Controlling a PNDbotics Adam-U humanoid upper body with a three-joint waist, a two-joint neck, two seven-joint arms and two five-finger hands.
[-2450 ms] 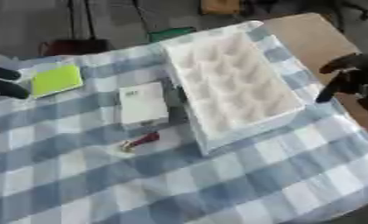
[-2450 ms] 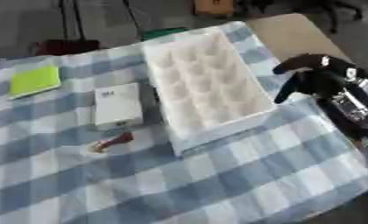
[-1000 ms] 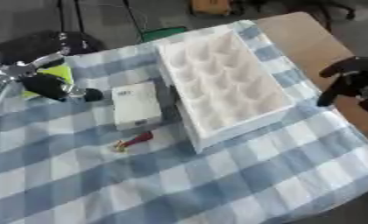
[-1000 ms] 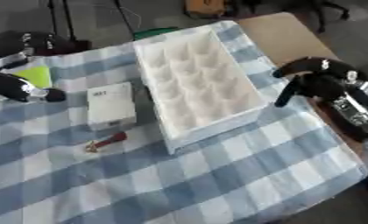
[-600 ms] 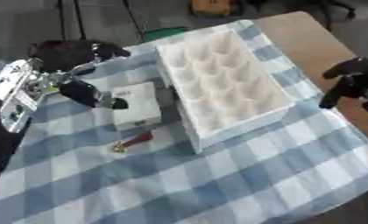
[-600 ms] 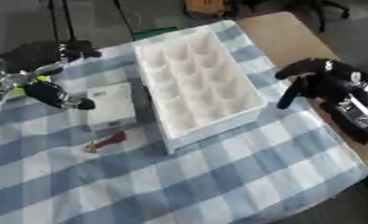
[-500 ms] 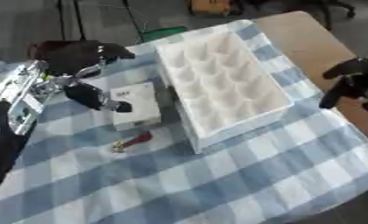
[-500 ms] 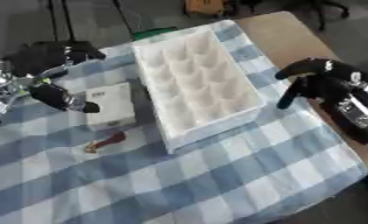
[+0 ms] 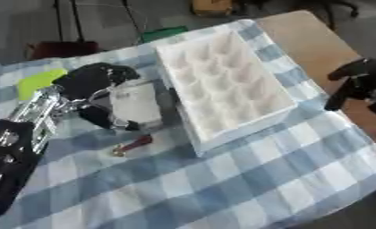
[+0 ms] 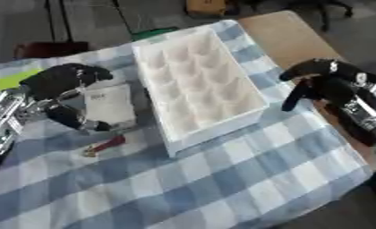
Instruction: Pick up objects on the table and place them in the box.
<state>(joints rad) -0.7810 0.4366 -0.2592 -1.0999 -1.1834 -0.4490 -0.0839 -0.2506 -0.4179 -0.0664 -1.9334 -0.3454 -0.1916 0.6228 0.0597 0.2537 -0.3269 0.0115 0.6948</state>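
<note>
**Reaching Around the White Carton**

Curling over the small white carton (image 10: 109, 106), the left hand (image 10: 56, 87) has fingers bent above its top edge and the thumb low at its near corner, touching it. That carton lies on the checked cloth (image 10: 222, 179) just left of the white compartment box (image 10: 197, 85). A small red object (image 10: 103, 146) sits nearby. Over the table's right edge, the right hand (image 10: 316, 80) hangs open, holding nothing.
</note>
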